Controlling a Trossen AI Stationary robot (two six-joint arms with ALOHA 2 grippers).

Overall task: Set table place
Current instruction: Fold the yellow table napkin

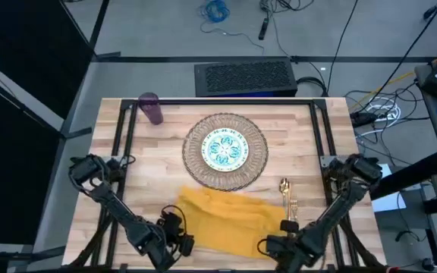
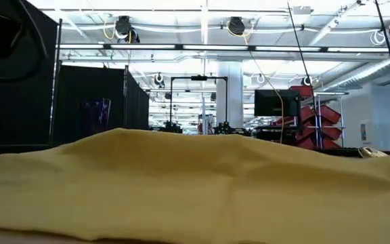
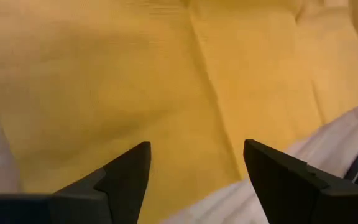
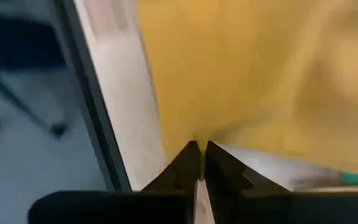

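A mustard-yellow napkin (image 1: 224, 221) lies rumpled on the wooden table (image 1: 165, 163), near its front edge. In the low view the napkin (image 2: 195, 183) fills the foreground. My left gripper (image 3: 194, 168) stands open at the napkin's near left part, with the cloth (image 3: 166, 81) beyond its fingers. My right gripper (image 4: 199, 149) is shut at the napkin's near right edge. Behind the napkin, a teal-patterned plate (image 1: 225, 149) rests on a round woven mat (image 1: 196, 163). A gold fork and spoon (image 1: 286, 196) lie right of the napkin. A purple cup (image 1: 151, 108) stands at the far left. My right gripper pinches the napkin's edge (image 4: 194, 138) between its two fingertips, by the near right corner. The fingers come low from the table's right side. The cloth spreads away from the tips and lies on the table. Whether one layer or several, I cannot tell.
A black metal frame (image 1: 226, 101) runs around the tabletop. A teal cutlery handle (image 4: 355, 179) lies close to my right gripper. Bare wood (image 1: 158, 152) shows left of the mat. A dark keyboard-like box (image 1: 243, 77) sits beyond the far edge.
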